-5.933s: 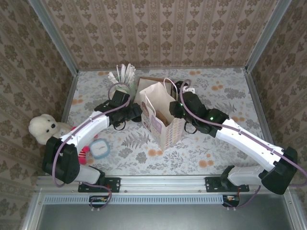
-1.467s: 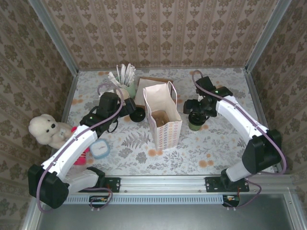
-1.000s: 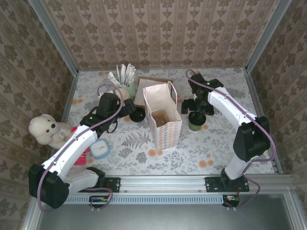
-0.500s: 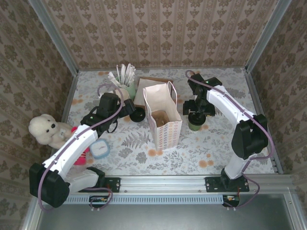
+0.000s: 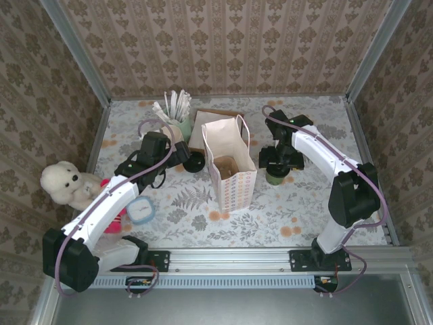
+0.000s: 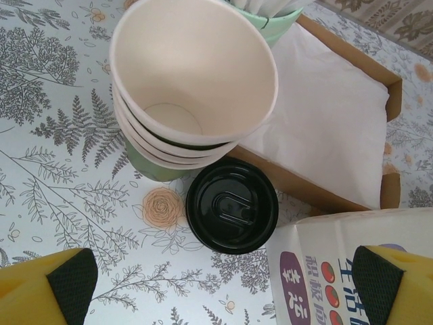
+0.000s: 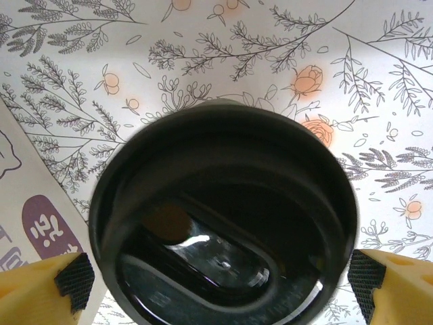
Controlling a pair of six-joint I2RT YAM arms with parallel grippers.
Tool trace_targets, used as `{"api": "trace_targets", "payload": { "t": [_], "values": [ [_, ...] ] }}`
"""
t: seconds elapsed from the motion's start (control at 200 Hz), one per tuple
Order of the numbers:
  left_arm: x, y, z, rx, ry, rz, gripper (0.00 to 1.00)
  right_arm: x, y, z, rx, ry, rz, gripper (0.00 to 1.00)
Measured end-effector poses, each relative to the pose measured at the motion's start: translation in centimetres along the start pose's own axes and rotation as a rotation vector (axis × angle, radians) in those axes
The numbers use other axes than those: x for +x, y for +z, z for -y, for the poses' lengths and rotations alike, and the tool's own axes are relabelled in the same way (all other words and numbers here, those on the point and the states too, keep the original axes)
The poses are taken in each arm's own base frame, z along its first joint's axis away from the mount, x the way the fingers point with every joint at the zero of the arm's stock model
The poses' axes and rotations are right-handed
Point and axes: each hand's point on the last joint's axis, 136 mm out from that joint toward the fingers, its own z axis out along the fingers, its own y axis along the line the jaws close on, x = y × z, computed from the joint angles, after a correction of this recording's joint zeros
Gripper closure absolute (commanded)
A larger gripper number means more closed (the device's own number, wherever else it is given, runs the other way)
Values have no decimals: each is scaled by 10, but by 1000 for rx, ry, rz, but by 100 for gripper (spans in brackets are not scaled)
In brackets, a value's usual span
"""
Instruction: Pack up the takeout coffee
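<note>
Now my right gripper (image 7: 220,283) has sunk closer over the coffee cup (image 7: 223,217); wrist pointing straight down, fingers (image 7: 40,284) spread wide either side of it.

The paper bag (image 6: 352,250) carries the only print: white East Asian characters on a purple patch (image 6: 295,283) and larger dark ones beside small red dots, cut off at the frame edge, and the right wrist view shows another purple patch (image 7: 51,227), too partial to read.

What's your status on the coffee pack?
Right gripper open, straddling the takeout coffee, cup upright. Left gripper open near loose lid and cup stack. Paper bag open beside the coffee.
</note>
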Motion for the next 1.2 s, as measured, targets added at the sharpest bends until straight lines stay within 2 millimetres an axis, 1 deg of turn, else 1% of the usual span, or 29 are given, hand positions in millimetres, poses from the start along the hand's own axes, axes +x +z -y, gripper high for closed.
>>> {"api": "trace_targets", "payload": {
  "t": [0.4, 0.75, 0.91, 1.205],
  "values": [
    [3, 3, -1, -9, 1, -12, 0, -2, 4, 2, -4, 11, 2, 0],
    [4, 4, -3, -13, -2, -17, 0, -1, 14, 5, 14, 13, -36, 0],
    [5, 4, -3, -14, -1, -18, 0, -2, 13, 3, 11, 9, -46, 0],
    [3, 4, -5, -19, -6, -15, 0, -3, 18, 3, 18, 8, -62, 2]
  ]
}}
